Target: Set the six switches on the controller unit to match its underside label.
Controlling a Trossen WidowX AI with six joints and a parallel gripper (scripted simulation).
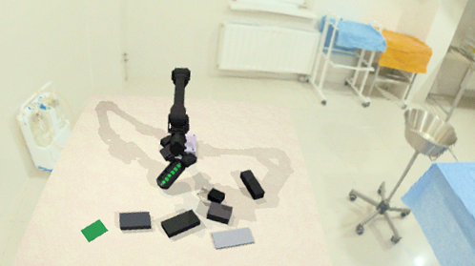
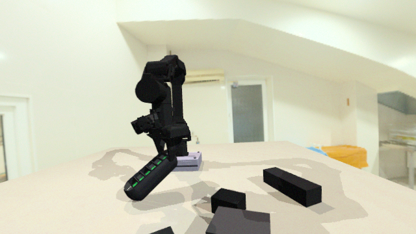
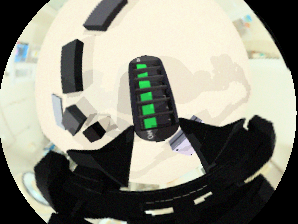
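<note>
The dark grey controller unit (image 1: 169,175) (image 2: 151,177) (image 3: 154,95) is held off its base, steeply tilted, with its far end low near the bench and its other end up at the fingers. My gripper (image 1: 177,161) (image 2: 166,156) (image 3: 156,124) is shut on the raised end, one finger on each long side. Six rocker switches face the wrist camera in a row, each showing green on the left and dark on the right in the wrist view. I cannot tell surely which ends are pressed. The underside label is hidden in all views.
A lilac box (image 1: 191,144) (image 2: 190,162) (image 3: 184,145) stands close behind the unit. A long black block (image 1: 252,184) (image 2: 292,186) lies to the right. Several dark blocks (image 1: 219,213) (image 1: 181,223) (image 1: 135,220), a grey plate (image 1: 233,238) and a green card (image 1: 94,230) lie toward the front.
</note>
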